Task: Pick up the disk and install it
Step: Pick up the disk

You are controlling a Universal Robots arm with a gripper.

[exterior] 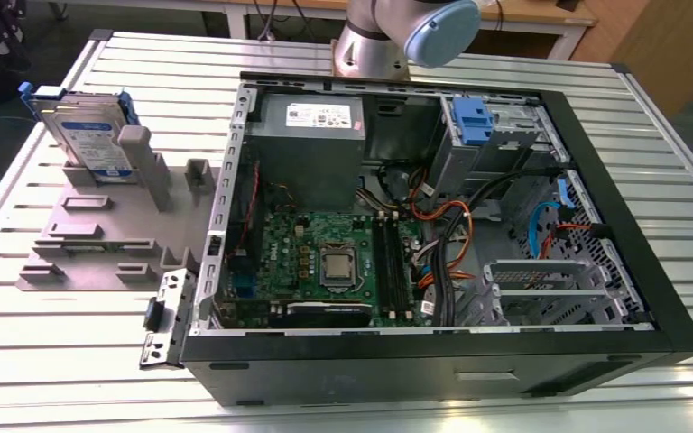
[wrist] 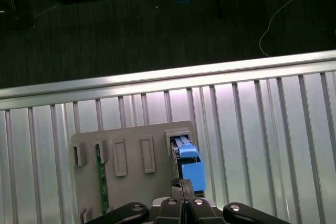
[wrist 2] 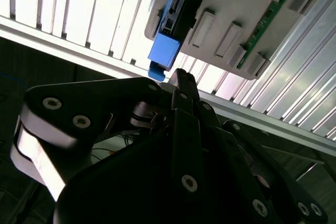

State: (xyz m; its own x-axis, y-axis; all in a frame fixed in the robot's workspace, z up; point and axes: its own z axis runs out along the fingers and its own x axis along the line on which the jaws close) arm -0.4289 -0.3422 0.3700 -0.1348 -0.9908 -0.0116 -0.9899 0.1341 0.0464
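Note:
The disk (exterior: pixel 87 135) stands on edge in a slot of the grey holder (exterior: pixel 94 244) at the exterior view's left, silver with a white-and-blue label and a blue bracket. In both wrist views I look down on its blue bracket end (wrist: pixel 189 163) (wrist 2: pixel 165 51) rising from the holder (wrist: pixel 131 150) (wrist 2: pixel 236 14). My gripper (wrist: pixel 182 183) (wrist 2: pixel 178 74) hangs above the disk, a little apart from it. Its fingers are drawn together at the tips, shut on nothing.
The open computer case (exterior: pixel 443 343) lies to the exterior view's right of the holder, with the grey power-supply box (exterior: pixel 310 117) and a drive bay with a blue clip (exterior: pixel 471 122) at its far end. A green memory stick (wrist: pixel 102 177) sits in the holder. The slatted table's edge (wrist: pixel 157 77) drops to dark floor.

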